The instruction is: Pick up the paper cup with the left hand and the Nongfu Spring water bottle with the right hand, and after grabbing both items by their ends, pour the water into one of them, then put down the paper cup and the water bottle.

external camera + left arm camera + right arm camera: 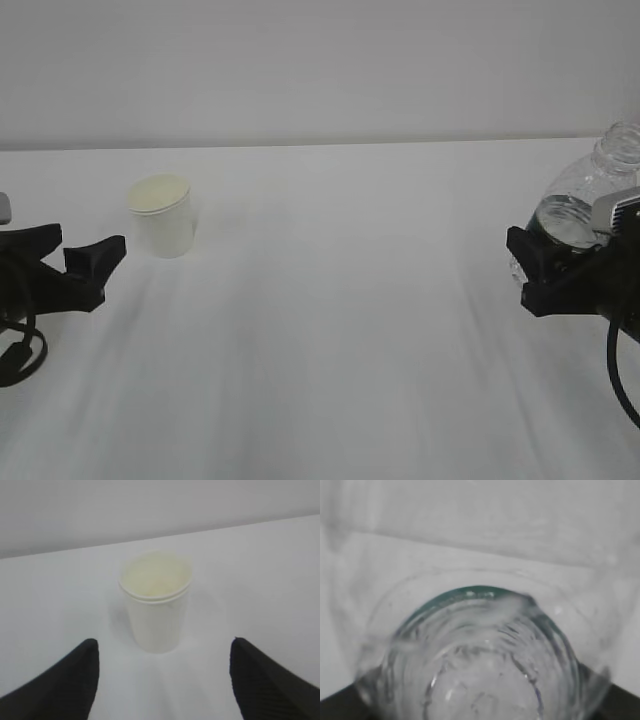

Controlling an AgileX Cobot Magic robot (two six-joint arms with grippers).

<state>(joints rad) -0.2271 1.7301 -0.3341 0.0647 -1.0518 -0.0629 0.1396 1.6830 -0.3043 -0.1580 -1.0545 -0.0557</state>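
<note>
The white paper cup (162,215) stands upright on the table at the left, its cream inside showing. My left gripper (100,270) sits low just left of it, open, with nothing between its fingers. In the left wrist view the paper cup (156,602) stands ahead of the left gripper (165,642), a short way beyond the tips. At the far right my right gripper (522,268) is shut on the lower end of the clear water bottle (585,190), which leans with its open neck up and to the right; water shows inside. The bottle (480,655) fills the right wrist view between the black fingers (340,705).
A white cloth covers the table (330,330), with a plain pale wall behind. Cables hang from both arms at the frame edges.
</note>
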